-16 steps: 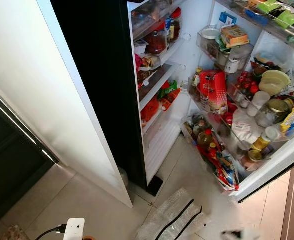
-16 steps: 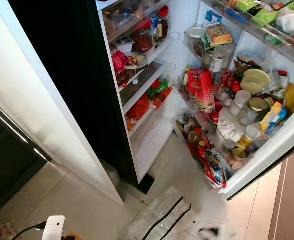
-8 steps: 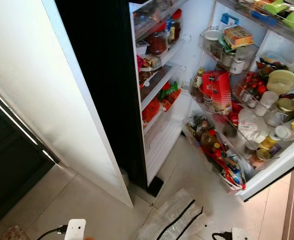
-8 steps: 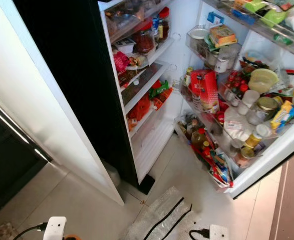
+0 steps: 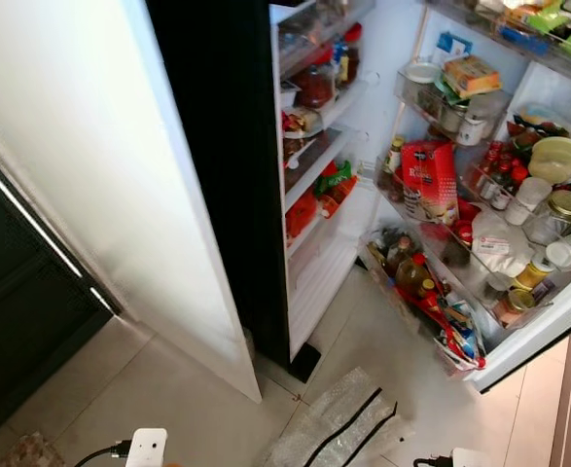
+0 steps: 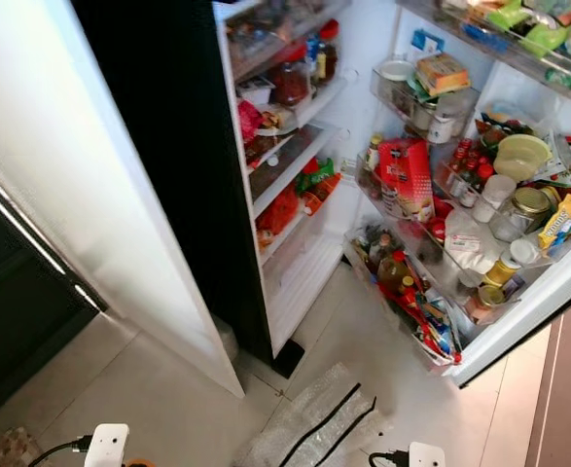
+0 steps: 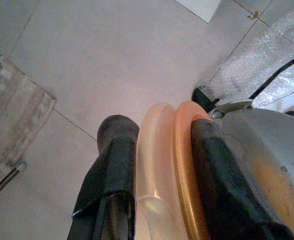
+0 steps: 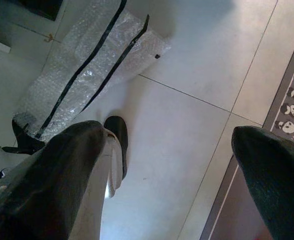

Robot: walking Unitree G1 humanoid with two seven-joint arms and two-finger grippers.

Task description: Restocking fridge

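The fridge stands open ahead of me, its inner shelves packed with jars and packets. Its door swings out to the right, and the door racks hold bottles, jars and a red packet. In the left wrist view my left gripper hangs low over the floor. It is shut on a thin round plastic thing, part clear and part orange. My right gripper is open over the tiles with nothing between its fingers.
A bubble-wrap bag with black straps lies on the tiles before the fridge. A dark cabinet stands at the left beside a white panel. A patterned mat borders the tiles on my right, and a rug lies on my left.
The whole picture has shifted a little to the right, so the camera has moved. Nothing in the fridge or on the floor has changed place.
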